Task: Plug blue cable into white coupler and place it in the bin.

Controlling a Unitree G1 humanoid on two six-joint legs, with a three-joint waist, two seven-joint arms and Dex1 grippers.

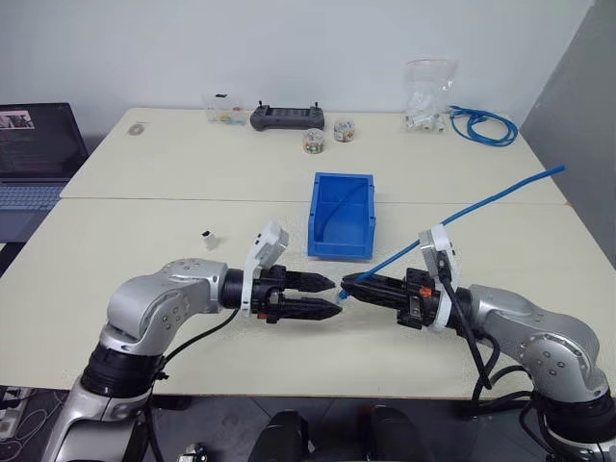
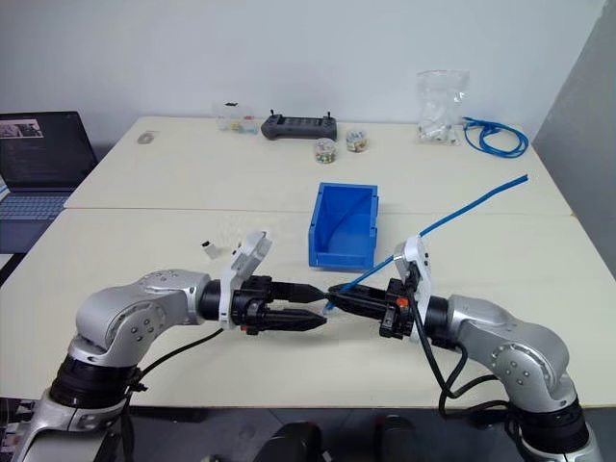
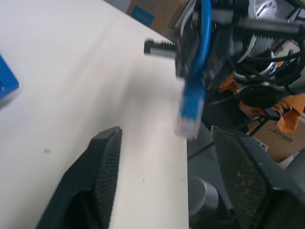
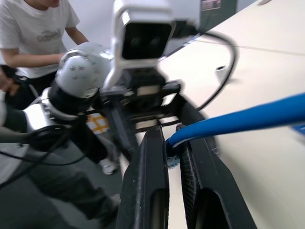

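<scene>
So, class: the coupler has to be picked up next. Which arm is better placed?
Left. The left gripper is open and empty, on the same side as the coupler on the table. The right gripper is shut on the cable near its plug.

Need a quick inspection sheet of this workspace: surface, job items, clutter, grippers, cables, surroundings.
Surface: two pale tables pushed together.
Job's things: blue cable held near its plug; white coupler loose on the table; bin upright at centre.
Clutter: controller, small jars, bag of white parts.
Grippers: left gripper open, empty; right gripper shut on blue cable.
Cables: coiled blue bundle at far right.
Surroundings: laptop at left; person standing by.
</scene>
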